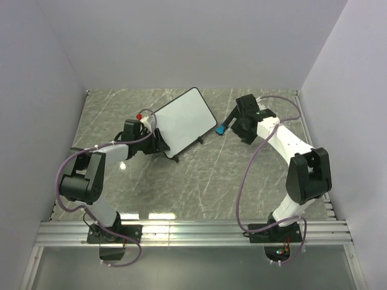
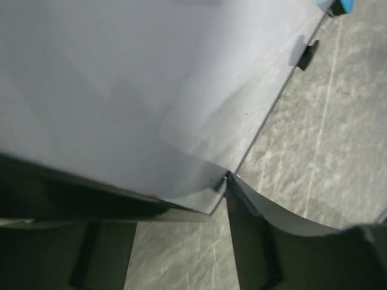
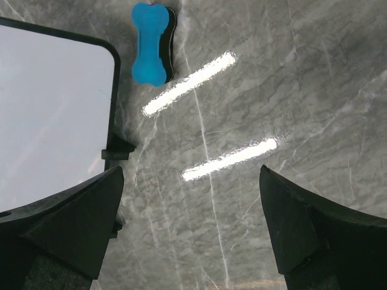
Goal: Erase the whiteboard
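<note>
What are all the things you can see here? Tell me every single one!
whiteboard: one, white with a black frame, middle of the table, turned askew, no writing showing
eraser: one, blue, bone-shaped, lying on the table just right of the whiteboard
red-and-white thing: one, beside the left gripper; too small to tell what it is
table: one, grey marbled, under everything
left gripper: one, black, partly open at the whiteboard's near-left edge
right gripper: one, black, open and empty, close to the eraser
</note>
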Controlling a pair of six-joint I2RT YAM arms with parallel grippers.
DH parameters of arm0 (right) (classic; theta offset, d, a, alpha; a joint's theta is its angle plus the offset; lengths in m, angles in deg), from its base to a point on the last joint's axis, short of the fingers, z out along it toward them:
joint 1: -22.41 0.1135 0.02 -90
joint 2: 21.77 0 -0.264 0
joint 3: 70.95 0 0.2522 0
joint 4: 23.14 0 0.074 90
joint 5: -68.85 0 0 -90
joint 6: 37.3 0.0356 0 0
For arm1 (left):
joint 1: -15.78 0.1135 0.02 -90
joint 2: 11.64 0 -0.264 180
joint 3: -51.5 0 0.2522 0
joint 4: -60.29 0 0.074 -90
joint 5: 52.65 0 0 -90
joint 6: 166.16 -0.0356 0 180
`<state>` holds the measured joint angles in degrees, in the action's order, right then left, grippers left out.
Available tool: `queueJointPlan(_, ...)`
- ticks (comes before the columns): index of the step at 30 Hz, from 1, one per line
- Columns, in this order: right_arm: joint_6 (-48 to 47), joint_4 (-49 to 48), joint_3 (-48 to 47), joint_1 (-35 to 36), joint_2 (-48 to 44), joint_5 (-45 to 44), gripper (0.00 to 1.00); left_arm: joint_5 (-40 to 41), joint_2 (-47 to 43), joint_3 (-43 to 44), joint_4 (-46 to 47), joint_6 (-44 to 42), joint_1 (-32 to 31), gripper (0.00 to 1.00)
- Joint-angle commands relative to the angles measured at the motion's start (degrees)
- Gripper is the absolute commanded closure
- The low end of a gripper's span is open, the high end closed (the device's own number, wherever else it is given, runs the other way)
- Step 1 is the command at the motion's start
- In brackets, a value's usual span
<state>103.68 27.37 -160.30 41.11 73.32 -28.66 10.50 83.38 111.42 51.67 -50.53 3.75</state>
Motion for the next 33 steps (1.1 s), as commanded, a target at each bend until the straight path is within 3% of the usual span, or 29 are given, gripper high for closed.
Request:
queueJointPlan(1,-1.23,-0.37,0.01,-0.50,-3.77,-1.81,0.00,2.85,0.34,-1.59,-9.10,-1.72,-1.15,0.36)
queueJointPlan(9,-1.32,-0.45,0.71,-0.59,-5.09,-1.19,0.00,4.70,-2.29,-2.12,-10.24,-2.33,-1.24,0.31)
queueJointPlan(19,-3.08,-1.95,3.69,-0.42,-10.18,-0.76,0.00,8.83,-16.51,-3.26,-12.26,-2.07,-0.19,0.26)
queueJointPlan(25,-5.28,-3.79,6.07,-0.15,-14.22,-0.05,0.00,13.04,-25.66,-2.30,-16.56,-1.98,7.45,0.26)
queueJointPlan(28,-6.07,-4.49,7.21,-0.15,-16.85,1.26,0.00,20.77,-26.73,-0.01,-21.75,-2.60,8.86,0.25)
queueJointPlan(33,-9.05,-4.59,6.86,-0.15,-20.90,7.23,0.00,24.21,-27.61,0.87,-23.16,-2.60,10.97,0.22)
